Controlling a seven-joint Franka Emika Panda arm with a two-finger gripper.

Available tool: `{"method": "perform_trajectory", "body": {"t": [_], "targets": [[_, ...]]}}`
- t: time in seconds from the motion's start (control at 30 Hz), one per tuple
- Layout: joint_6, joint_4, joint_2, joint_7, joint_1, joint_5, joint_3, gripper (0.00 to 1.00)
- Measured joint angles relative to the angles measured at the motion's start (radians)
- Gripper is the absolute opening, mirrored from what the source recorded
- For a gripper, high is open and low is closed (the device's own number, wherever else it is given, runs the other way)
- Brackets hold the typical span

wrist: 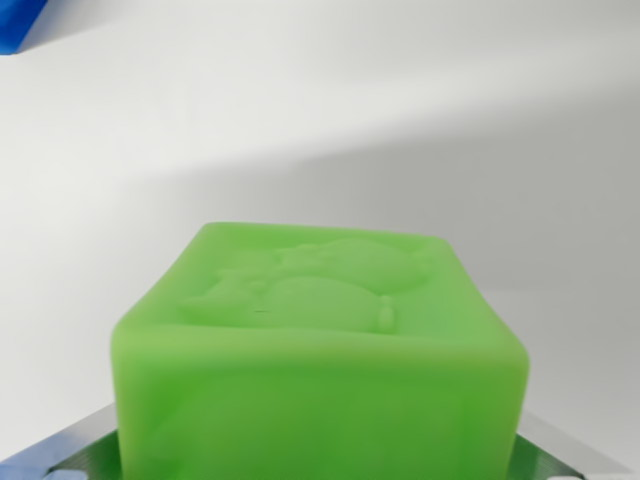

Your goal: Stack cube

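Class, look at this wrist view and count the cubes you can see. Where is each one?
1. A green cube fills the lower middle, between metal fingers at the bottom corners. A second cube may lie outside the picture or hidden beneath it.

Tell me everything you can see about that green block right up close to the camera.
The green cube fills the lower middle of the wrist view. It is bright, slightly translucent green, looking like soft rubber or plastic, with rounded edges. Its upper face carries a raised relief figure, too soft to identify. It sits squarely, one face toward the camera. Metal gripper fingers show at both lower corners, close against its sides; actual contact is hidden. Behind it lies a plain white surface.
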Motion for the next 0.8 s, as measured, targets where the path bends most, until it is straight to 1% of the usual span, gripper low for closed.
{"method": "perform_trajectory", "body": {"t": [0.07, 0.23, 0.27, 0.4, 0.43, 0.57, 0.8], "targets": [[-0.011, -0.002, -0.013, 0.007, 0.003, -0.009, -0.005, 0.00], [-0.054, -0.006, -0.063, 0.032, 0.011, -0.043, -0.020, 0.00], [-0.058, -0.007, -0.069, 0.034, 0.011, -0.047, -0.021, 0.00], [-0.094, -0.009, -0.109, 0.054, 0.013, -0.074, -0.028, 0.00], [-0.101, -0.009, -0.118, 0.056, 0.013, -0.078, -0.028, 0.00], [-0.111, -0.006, -0.125, 0.046, 0.015, -0.082, -0.026, 0.00], [-0.120, 0.010, -0.116, 0.009, 0.022, -0.084, -0.014, 0.00]]}}
